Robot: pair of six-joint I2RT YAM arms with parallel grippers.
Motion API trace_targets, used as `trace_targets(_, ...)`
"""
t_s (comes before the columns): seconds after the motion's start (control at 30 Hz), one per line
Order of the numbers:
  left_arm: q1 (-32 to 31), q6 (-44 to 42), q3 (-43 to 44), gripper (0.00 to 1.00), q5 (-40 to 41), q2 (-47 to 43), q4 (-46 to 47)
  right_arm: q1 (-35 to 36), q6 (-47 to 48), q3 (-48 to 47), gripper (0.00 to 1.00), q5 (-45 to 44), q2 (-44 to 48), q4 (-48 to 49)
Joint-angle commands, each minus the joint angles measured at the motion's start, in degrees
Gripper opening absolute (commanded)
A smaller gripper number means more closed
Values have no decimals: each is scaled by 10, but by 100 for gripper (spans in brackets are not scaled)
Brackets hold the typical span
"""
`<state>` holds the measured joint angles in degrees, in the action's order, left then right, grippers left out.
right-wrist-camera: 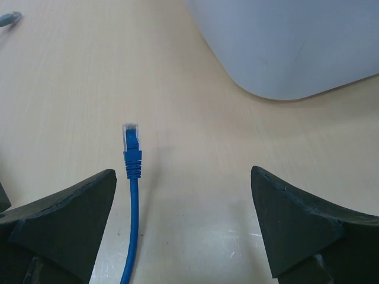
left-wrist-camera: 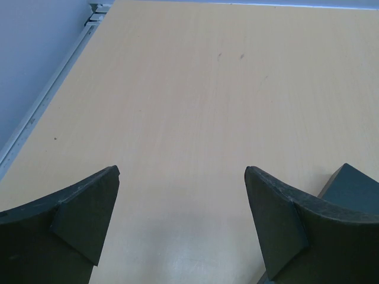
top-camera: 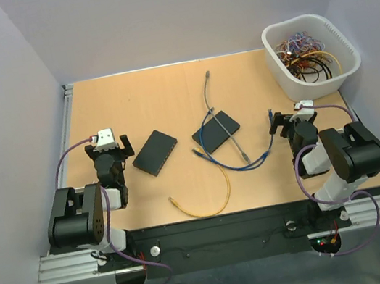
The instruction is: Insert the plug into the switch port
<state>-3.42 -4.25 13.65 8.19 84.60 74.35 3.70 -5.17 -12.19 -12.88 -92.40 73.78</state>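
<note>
Two flat black switches lie mid-table, one (top-camera: 155, 152) left of centre, the other (top-camera: 216, 131) with cables draped over it. A blue cable (top-camera: 242, 166) curves from beside that switch toward my right gripper (top-camera: 291, 121). Its blue plug (right-wrist-camera: 131, 142), clear-tipped, lies on the wood just inside the left finger of the right gripper (right-wrist-camera: 183, 177), which is open and holds nothing. My left gripper (top-camera: 109, 148) is open over bare wood, left of the near switch. In the left wrist view that gripper (left-wrist-camera: 182, 171) is empty, and a switch corner (left-wrist-camera: 355, 186) shows at the right edge.
A grey cable (top-camera: 221, 118) runs across the right switch, one plug at the back middle. A yellow cable (top-camera: 212, 203) lies near the front edge. A white bin (top-camera: 312, 80) of tangled cables stands at the back right, its wall (right-wrist-camera: 284, 47) just ahead.
</note>
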Motion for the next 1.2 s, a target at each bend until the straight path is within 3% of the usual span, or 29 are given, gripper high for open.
trace_targets(0.0, -1, -8, 2, 99, 7, -12, 142, -3, 4, -2, 100, -4, 1, 39)
trace_targets(0.4, -1, -8, 1, 99, 6, -12, 143, -3, 6, -3, 100, -8, 8, 30)
trace_targets(0.47, -1, -8, 2, 99, 6, -11, 143, -2, 6, -20, 100, -9, 64, -18)
trace_targets(0.57, -1, -8, 2, 99, 6, -11, 143, -3, -12, -69, 100, 7, 171, -197)
trace_targets(0.77, -1, -8, 2, 99, 6, -11, 142, -1, -86, -165, 100, 163, 380, -389)
trace_targets(0.8, -1, -8, 2, 99, 5, -11, 142, -2, -139, -185, 100, 221, 397, -413)
trace_targets(0.9, -1, -8, 2, 99, 6, -11, 142, -2, -307, -169, 100, 262, 454, -418)
trace_targets(1.07, -1, -8, 2, 99, 6, -11, 142, -1, -316, -201, 100, 386, 416, -423)
trace_targets(1.17, -1, -8, 3, 99, 3, -10, 142, -1, -293, -238, 100, 370, 400, -496)
